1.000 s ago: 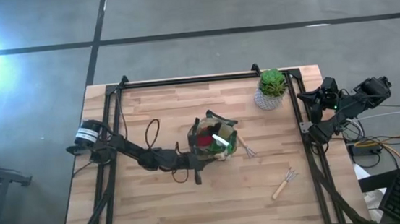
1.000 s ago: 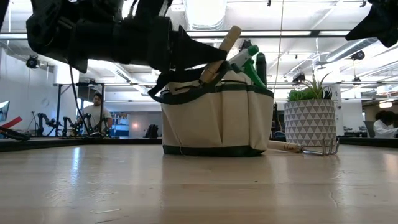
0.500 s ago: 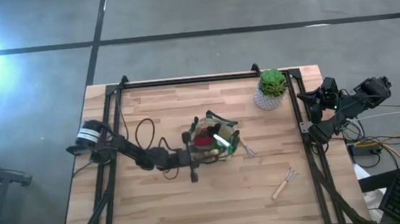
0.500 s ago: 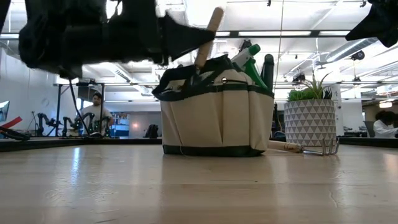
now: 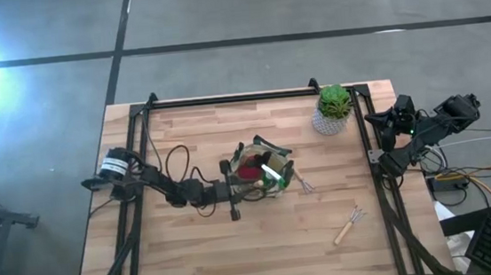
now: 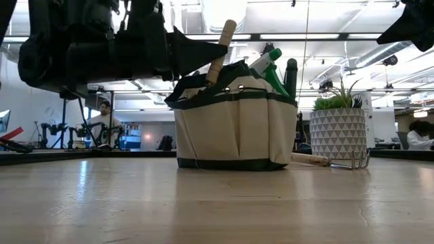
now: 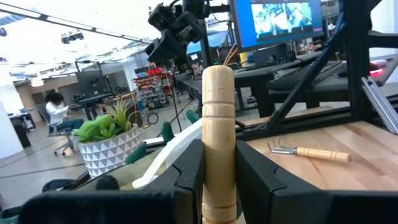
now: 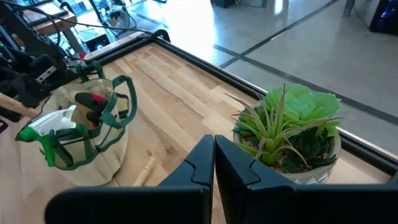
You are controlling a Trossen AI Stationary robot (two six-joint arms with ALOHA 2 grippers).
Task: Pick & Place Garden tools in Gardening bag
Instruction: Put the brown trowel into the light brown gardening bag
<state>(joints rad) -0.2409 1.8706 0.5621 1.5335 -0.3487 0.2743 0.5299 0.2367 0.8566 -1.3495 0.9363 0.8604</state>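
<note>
The beige gardening bag (image 5: 262,173) with dark green trim stands mid-table; it also shows in the low view (image 6: 234,129). A green spray bottle (image 6: 268,64) and a red-and-black piece (image 5: 250,166) stick out of it. My left gripper (image 5: 231,190) is at the bag's left rim, shut on a wooden-handled tool (image 6: 222,47) whose lower end is hidden inside the bag. My right gripper (image 5: 378,121) waits shut and empty over the table's right edge. One wooden-handled fork (image 5: 303,184) lies beside the bag and another (image 5: 350,226) lies near the front right. My left gripper pinches the tool's wooden handle (image 7: 217,134) between its two fingers (image 7: 186,177), a little below the handle's rounded free end (image 7: 217,78). The fingers come level from the table's left and lie across the handle. The tool stands nearly upright, its lower part down in the bag.
A green plant in a white patterned pot (image 5: 334,107) stands at the far right corner. A black frame rail (image 5: 233,98) runs along the table's far edge. Bare wood (image 5: 193,249) lies in front of the bag.
My left gripper has gone a little toward the table's left edge, still shut on the wooden handle. The handle has tipped from a slant toward the right to nearly upright over the bag's left rim.
</note>
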